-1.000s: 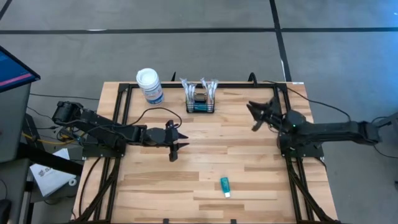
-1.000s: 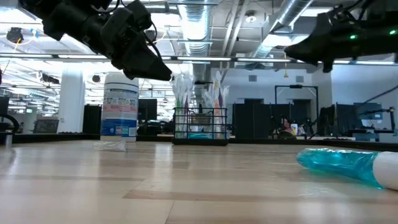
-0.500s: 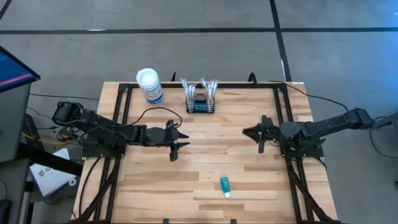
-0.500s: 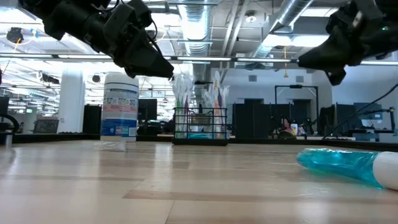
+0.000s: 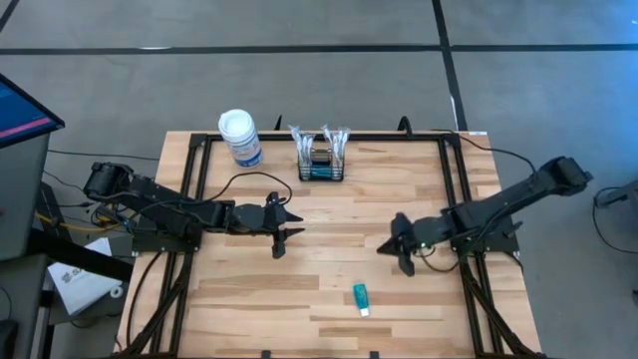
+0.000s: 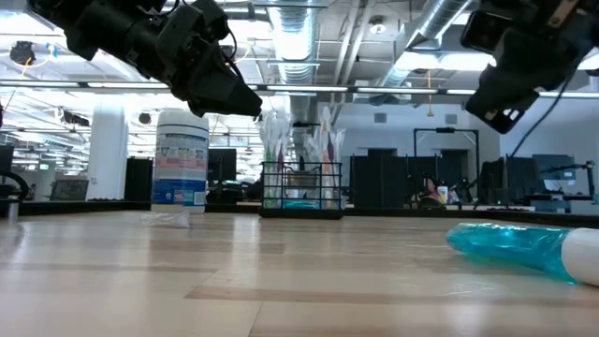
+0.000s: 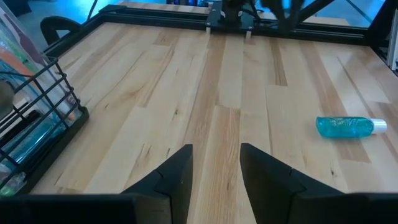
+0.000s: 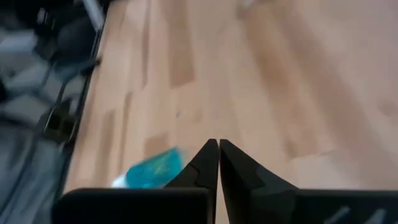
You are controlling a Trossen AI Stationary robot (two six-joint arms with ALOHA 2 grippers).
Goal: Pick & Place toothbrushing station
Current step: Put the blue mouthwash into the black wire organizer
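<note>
Black wire-mesh toothbrushing station (image 5: 322, 160) at twelve o'clock on the wooden surface (image 5: 329, 289), left end effector (image 5: 286, 225) parted, empty, nine o'clock, right end effector (image 5: 399, 246) closed, empty, three o'clock.

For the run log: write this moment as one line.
left gripper: open, mid-table, empty | right gripper: shut, empty, above tube | basket: far edge, untouched | canister: beside basket

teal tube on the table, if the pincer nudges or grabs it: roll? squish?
The teal tube lies flat on its side on the table, clear of everything; its rounded body would probably roll if nudged sideways. It looks translucent and soft-walled, so likely light and squashy under a grip. The white cap end seems stiffer.
</note>
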